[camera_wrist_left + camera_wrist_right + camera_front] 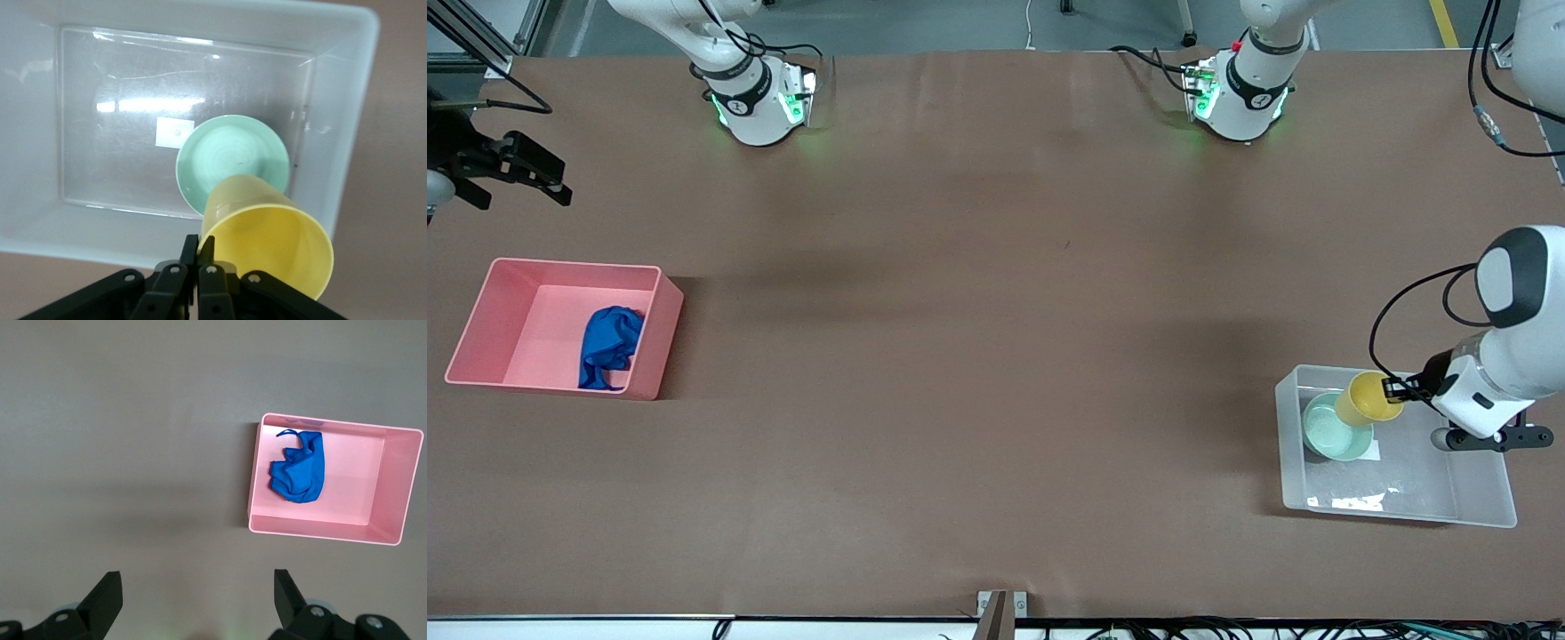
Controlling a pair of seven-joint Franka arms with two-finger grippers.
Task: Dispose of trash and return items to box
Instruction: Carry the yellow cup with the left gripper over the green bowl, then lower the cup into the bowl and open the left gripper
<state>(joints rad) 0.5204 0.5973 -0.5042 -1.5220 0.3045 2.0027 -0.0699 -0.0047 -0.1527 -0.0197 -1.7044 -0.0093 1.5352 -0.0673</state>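
Note:
My left gripper (1398, 388) is shut on the rim of the yellow cup (1366, 399) and holds it tilted above the mint-green bowl (1334, 431), which sits in the clear box (1405, 512). In the left wrist view the gripper (202, 250) pinches the cup's (267, 243) wall, with the bowl (227, 155) and the box's white label (175, 132) below. The blue cloth (609, 345) lies in the pink bin (660, 342). My right gripper (534, 173) is open and empty, up over the table beside the pink bin. The right wrist view (199, 593) shows the cloth (299, 475).
The pink bin (395, 487) stands at the right arm's end of the brown table and the clear box (343, 127) at the left arm's end. The two arm bases (756, 98) stand along the table's edge farthest from the front camera.

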